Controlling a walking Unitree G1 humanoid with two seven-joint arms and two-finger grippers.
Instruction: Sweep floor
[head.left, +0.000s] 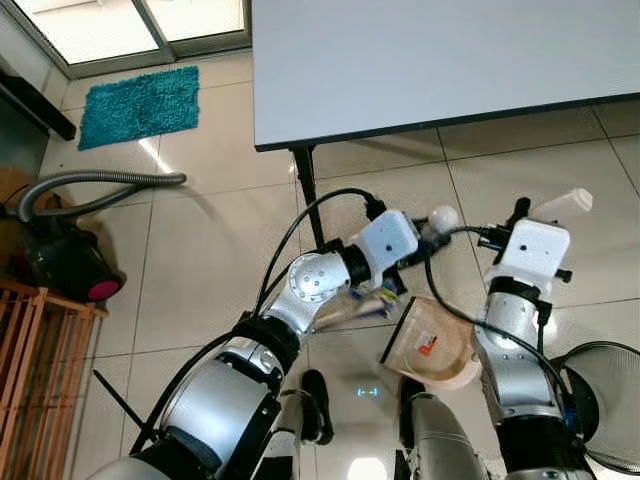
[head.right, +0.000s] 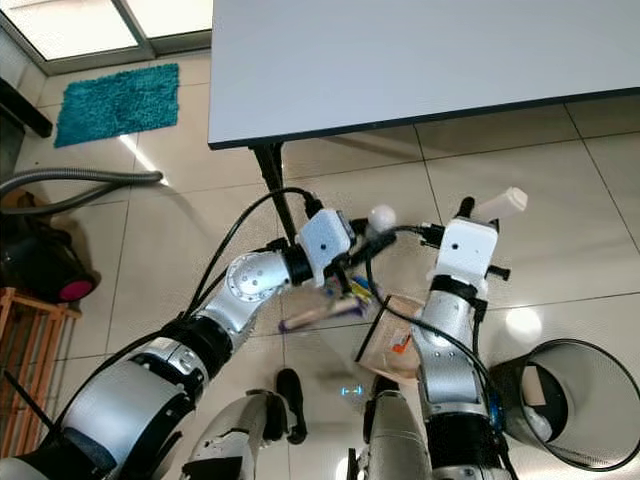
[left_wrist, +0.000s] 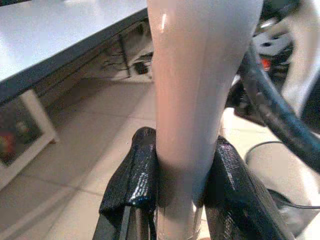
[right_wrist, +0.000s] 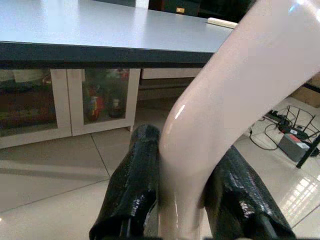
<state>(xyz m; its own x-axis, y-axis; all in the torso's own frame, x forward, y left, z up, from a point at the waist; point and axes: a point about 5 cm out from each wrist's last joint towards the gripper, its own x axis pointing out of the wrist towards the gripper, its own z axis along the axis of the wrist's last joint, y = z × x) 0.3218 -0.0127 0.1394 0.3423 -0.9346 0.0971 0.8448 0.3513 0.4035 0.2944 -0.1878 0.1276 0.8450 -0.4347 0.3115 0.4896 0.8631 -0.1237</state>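
The left gripper (left_wrist: 175, 200) is clamped on a pale brush handle (left_wrist: 200, 85); the right gripper (right_wrist: 187, 200) is clamped on the dustpan handle (right_wrist: 235, 95). The beige dustpan (head.left: 430, 345) is resting on the tiled floor (head.left: 200, 250), between the arms, beside a wire wastebasket (head.right: 570, 400) and below a white table (head.left: 420, 60).
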